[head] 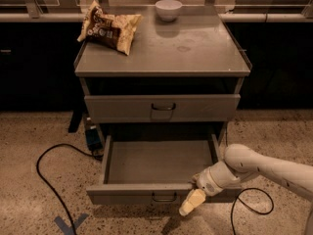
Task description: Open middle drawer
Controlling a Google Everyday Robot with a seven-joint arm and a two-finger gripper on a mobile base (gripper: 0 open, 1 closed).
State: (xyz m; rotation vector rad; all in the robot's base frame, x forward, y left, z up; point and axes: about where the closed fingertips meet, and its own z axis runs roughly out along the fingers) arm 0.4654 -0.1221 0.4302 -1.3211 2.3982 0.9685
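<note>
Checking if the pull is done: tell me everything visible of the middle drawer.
The middle drawer is grey, metal-looking, pulled well out of the cabinet, its plain shallow tray showing nothing inside. A small dark wire handle sits at the centre of its low front panel. The gripper is at that panel, right of the handle; contact unclear.

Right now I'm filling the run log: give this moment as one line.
task: open middle drawer | middle drawer: pulled out | gripper: by its front panel, right of handle | upper drawer: shut
</note>
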